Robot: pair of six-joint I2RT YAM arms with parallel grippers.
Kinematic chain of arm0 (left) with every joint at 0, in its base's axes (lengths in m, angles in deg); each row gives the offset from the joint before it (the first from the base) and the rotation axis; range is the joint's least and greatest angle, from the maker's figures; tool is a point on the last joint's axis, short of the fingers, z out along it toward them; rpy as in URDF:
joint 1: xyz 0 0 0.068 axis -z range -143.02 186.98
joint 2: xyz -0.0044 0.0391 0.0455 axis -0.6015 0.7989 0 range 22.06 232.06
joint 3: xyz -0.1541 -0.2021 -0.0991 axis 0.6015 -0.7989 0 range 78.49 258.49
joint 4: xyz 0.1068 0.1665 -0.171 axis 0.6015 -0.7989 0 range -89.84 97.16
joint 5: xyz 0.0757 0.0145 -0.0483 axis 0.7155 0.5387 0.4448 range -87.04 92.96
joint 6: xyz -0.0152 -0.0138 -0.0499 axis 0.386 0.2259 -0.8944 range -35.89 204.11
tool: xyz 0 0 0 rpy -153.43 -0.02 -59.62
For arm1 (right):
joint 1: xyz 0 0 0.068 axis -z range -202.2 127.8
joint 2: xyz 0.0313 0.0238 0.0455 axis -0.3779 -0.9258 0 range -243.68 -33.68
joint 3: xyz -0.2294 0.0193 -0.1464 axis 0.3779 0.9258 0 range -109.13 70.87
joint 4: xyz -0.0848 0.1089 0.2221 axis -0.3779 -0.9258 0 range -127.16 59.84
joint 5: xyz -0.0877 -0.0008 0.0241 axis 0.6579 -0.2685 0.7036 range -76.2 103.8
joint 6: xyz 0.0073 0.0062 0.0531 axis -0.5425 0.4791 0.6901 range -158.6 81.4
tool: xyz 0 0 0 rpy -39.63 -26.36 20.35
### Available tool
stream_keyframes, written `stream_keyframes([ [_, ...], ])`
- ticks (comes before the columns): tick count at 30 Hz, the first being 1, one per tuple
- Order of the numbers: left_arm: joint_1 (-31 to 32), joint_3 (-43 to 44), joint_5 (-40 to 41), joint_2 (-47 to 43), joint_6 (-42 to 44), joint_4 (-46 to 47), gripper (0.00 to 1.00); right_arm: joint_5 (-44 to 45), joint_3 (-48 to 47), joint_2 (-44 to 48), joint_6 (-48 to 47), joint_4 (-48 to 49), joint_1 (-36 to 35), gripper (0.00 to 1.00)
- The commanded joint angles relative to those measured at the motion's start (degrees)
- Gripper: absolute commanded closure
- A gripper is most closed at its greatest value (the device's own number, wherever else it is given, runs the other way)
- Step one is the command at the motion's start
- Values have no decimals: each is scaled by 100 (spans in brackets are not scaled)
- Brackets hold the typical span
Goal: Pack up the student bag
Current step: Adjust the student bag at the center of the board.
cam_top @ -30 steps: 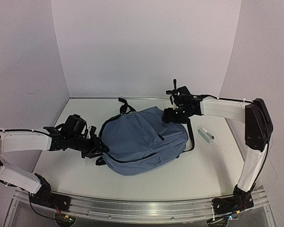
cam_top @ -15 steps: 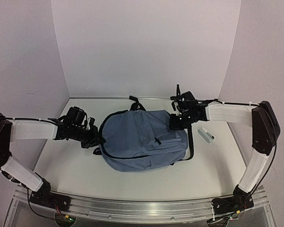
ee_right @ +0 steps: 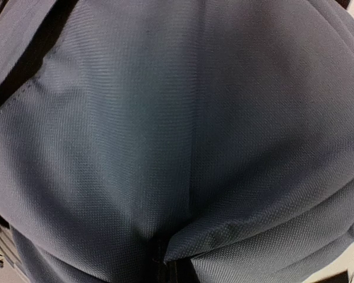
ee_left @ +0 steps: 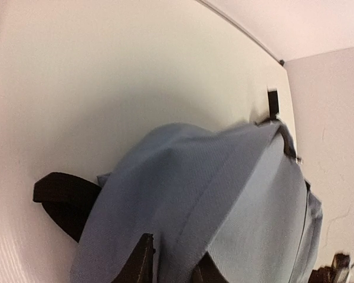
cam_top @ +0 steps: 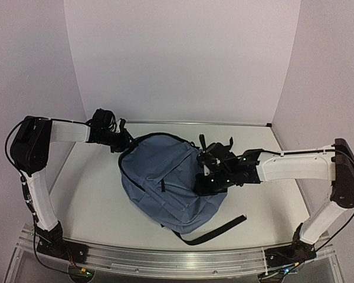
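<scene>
Student bag (cam_top: 165,197) lay front panel up on the white table (cam_top: 85,194), with table surface showing on every side of it. Slate-blue cloth; its rounded top end pointed toward the far left, its bottom end toward the near right. A black zipper line (cam_top: 128,180) curved along the bag's left side.

My left gripper (cam_top: 123,143) sat at the bag's far-left corner, touching the cloth. From the left wrist, my two dark fingers (ee_left: 143,262) stood close together with a raised ridge of the bag's blue fabric between them: a narrow pinch, jaws nearly closed on that fold. A black strap loop (ee_left: 62,197) poked out from under the bag on its left, flat on the table.

My right gripper (cam_top: 207,178) was at the bag's right edge, about halfway along it, pressed against the fabric. From the right wrist, the bag's cloth filled most of the view. The fingers themselves were mostly hidden, but the cloth drew down into a tight pucker (ee_right: 165,250) where they meet, creases running into it. I read that as jaws almost together, holding a fold of the bag.

A long black strap (cam_top: 215,232) trailed from the bag's near-right end, lying loose on the table. More black straps (cam_top: 215,147) bunched at the bag's far-right side, just beyond my right gripper.
</scene>
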Motion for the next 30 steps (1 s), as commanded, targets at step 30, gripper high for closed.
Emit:
stream_keyframes([
  [30,1353,-3662,1530,-3591,-1841,256,22,123,-1601,-972,1198,750,-1151,71],
])
